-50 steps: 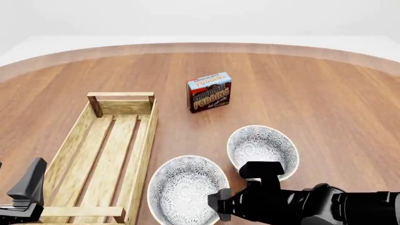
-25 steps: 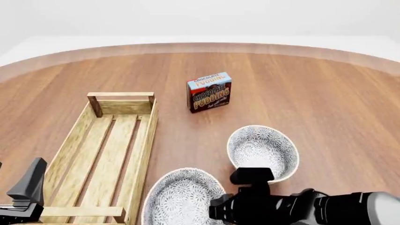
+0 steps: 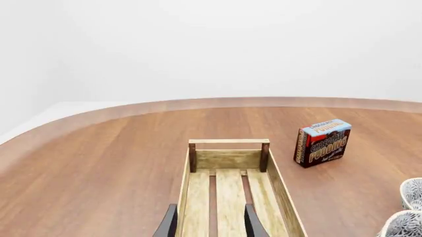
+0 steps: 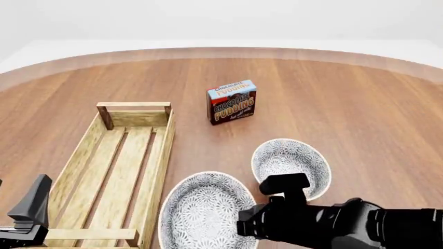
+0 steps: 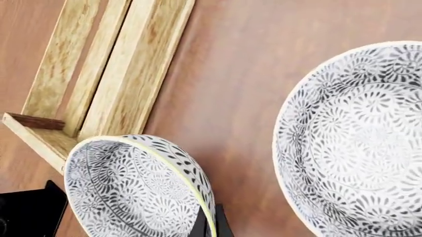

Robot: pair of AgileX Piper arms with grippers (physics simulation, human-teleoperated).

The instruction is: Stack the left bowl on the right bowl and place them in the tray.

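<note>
Brown wood tabletop (image 4: 360, 104) carries everything under a plain white backdrop. Nearest, the right gripper (image 5: 209, 226) pinches the rim of the left bowl (image 4: 204, 210), lifted and tilted just beside the tray (image 4: 104, 171). The left gripper (image 3: 209, 224) hovers with fingers apart over the tray's near end, holding nothing. Slightly farther sits the right bowl (image 4: 291, 165), upright on the table. Farther still stands the pudding box (image 4: 232, 101). Both bowls look rigid, glazed and probably slippery and chippable; a thin rim pinch seems the only hold, so the bowl may swing.
</note>
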